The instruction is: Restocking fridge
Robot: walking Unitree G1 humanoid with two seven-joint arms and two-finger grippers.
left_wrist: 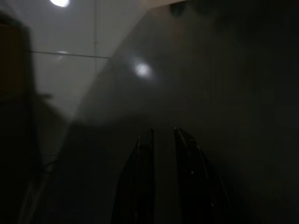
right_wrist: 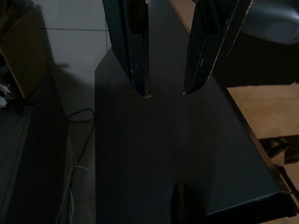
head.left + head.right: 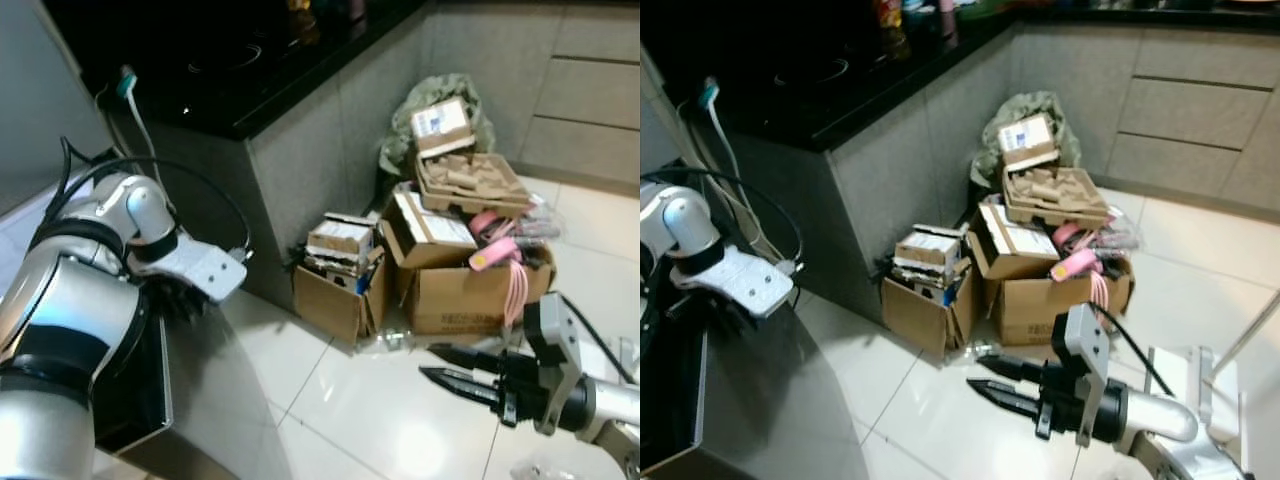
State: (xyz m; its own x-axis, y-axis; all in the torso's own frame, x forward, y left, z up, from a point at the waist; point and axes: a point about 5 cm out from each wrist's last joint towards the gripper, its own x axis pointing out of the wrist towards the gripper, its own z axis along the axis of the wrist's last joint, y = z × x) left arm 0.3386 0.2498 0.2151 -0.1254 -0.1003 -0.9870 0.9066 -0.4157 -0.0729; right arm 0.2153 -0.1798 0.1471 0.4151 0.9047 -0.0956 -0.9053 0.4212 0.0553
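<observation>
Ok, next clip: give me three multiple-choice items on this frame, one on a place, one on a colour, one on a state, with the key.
1. Where do the cardboard boxes sit?
A. on the counter
B. on the floor by the cabinets
C. on a chair

2. What colour is the countertop?
A. white
B. black
C. red

3. How is the right pincer?
A. open, holding nothing
B. shut on a box
C. shut on a bottle

Key: 1 B, the boxes stand on the pale tiles against the grey cabinets. 2 B, the top is glossy black. 3 A, its two black fingers stand apart with nothing between them.
</observation>
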